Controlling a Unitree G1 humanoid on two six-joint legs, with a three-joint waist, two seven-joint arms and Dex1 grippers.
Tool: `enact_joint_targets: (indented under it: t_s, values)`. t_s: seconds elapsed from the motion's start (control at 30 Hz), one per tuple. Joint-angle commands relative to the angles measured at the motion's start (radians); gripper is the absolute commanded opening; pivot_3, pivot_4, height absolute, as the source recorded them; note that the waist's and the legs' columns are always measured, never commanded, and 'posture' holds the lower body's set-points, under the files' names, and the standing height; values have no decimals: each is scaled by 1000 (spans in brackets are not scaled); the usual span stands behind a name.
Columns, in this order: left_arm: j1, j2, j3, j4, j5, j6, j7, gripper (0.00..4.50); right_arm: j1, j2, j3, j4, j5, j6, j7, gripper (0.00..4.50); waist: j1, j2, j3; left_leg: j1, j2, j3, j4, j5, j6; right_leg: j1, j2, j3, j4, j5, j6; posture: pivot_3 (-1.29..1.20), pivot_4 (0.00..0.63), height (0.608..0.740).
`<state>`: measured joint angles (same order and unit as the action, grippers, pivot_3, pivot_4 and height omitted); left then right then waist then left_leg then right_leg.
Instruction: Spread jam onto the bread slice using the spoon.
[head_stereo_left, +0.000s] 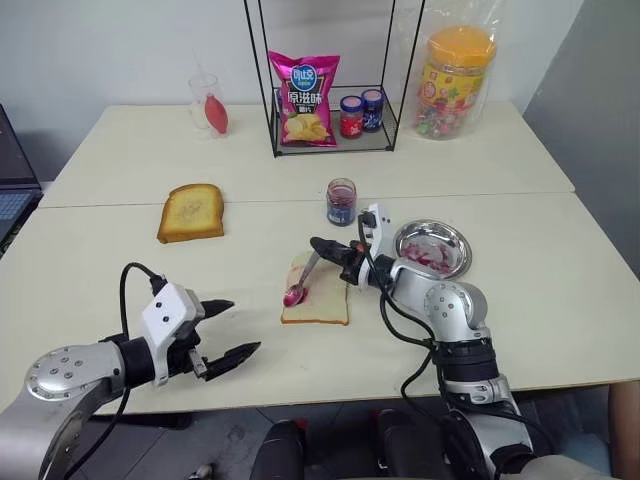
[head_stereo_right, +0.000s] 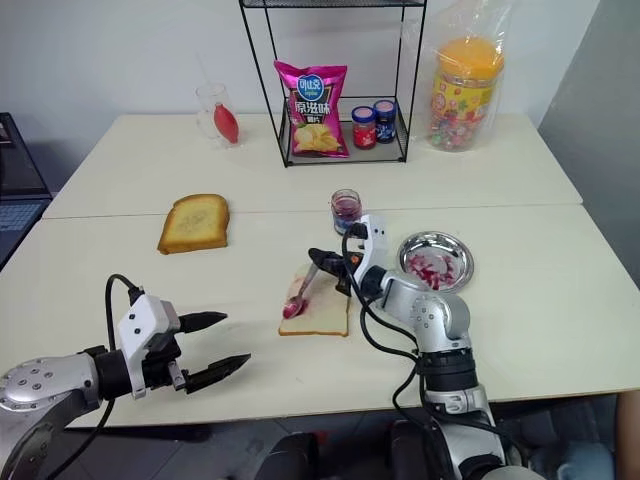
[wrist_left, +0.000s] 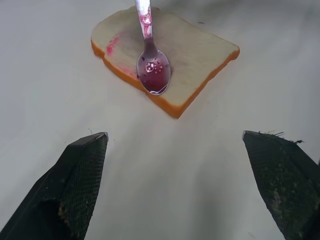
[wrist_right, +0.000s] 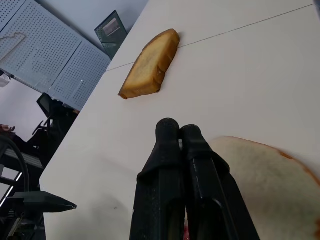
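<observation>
The pale bread slice (head_stereo_left: 326, 306) lies flat on the table in front of me, with a faint pink smear near one edge. The silvery spoon (head_stereo_left: 303, 278) slants down over it, and its bowl (wrist_left: 154, 75), full of dark red jam, sits at the slice's near left edge. My right gripper (head_stereo_left: 320, 246) is shut on the spoon's handle, just behind the slice. The glass jam jar (head_stereo_left: 341, 201) stands open behind the gripper. My left gripper (head_stereo_left: 243, 326) hovers open and empty near the front edge, left of the slice and apart from it.
A golden toasted slice (head_stereo_left: 191, 211) lies at the left. A metal plate (head_stereo_left: 452, 236) with red smears sits right of my right arm. At the back, a wire rack (head_stereo_left: 330, 140) holds a chip bag and two small jars, beside a candy tub (head_stereo_left: 454, 80) and a clear cup (head_stereo_left: 206, 100).
</observation>
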<state>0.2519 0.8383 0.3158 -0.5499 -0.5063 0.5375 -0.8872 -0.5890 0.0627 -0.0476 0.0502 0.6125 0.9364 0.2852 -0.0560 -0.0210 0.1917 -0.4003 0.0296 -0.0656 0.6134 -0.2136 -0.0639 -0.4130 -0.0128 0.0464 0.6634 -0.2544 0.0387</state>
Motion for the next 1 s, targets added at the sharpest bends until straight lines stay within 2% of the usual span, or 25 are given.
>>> enact_joint_targets:
  t_s: [0.03,0.33,0.6,0.8,1.0]
  values:
    - [-18,17,-5,-21,-4,-9,-14,4500,-43,-78,-79,20,4,-18,8,14,3,0,0,0,0,0,0,0,0,0,0,0,0,0,0,0,150,740]
    - [-38,13,-24,-6,8,-16,-19,4500,-111,-137,-175,57,44,5,-15,14,-1,0,0,1,0,0,0,0,0,1,0,0,0,0,0,0,150,740]
    - [-38,12,-23,2,15,-25,-28,4500,-138,-41,-250,-86,246,195,-123,14,-1,0,0,0,1,0,-1,0,0,0,1,0,0,0,0,0,150,740]
    - [-43,10,-45,10,32,-45,-34,4500,-63,48,-145,-51,182,146,-135,14,-3,0,0,0,1,0,-1,0,0,0,1,0,0,0,0,0,150,740]
    - [-39,8,-45,10,33,-46,-36,4500,-13,5,-85,-21,120,115,-101,14,2,0,0,0,1,0,-1,0,0,0,1,0,-1,0,0,0,150,740]
